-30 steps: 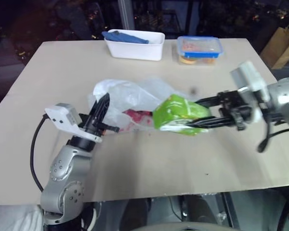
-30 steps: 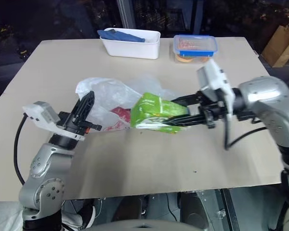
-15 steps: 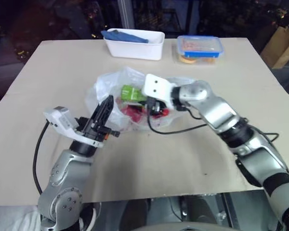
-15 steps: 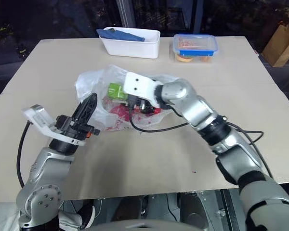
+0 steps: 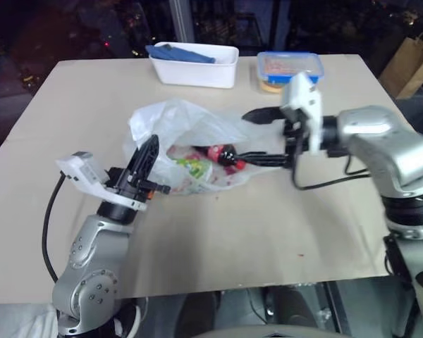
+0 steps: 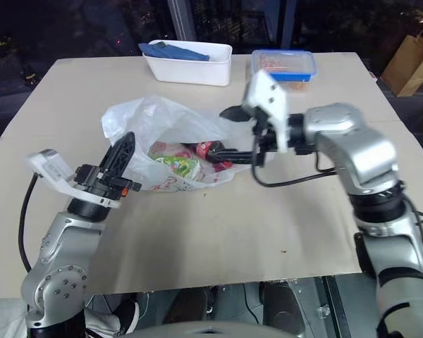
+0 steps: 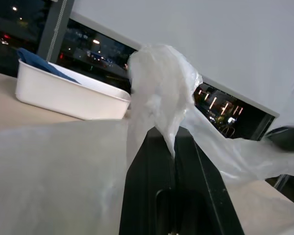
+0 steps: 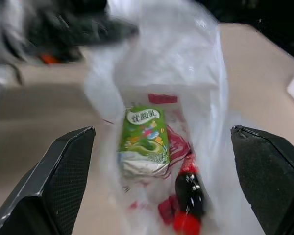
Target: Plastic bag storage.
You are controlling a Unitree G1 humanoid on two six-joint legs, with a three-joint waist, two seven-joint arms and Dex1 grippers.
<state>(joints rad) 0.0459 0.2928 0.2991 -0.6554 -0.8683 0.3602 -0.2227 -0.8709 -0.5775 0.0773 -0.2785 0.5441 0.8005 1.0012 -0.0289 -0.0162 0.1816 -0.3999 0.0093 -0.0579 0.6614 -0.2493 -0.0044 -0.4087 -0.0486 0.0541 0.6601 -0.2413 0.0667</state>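
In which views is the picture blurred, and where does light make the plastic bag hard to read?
Right wrist view: the left tool at the far side is smeared by blur, and the plastic bag looks washed out near its top. Left wrist view: the pinched bag is sharp, the white tub behind it a little soft. Eye views: mostly sharp; the table is evenly lit, the background dark.

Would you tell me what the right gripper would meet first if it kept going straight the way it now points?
Most likely the open mouth of the thin translucent white plastic bag, then the green yogurt-drink carton and small dark cola bottle inside. The right gripper, jaws wide open, looks straight into it; depth is unclear.
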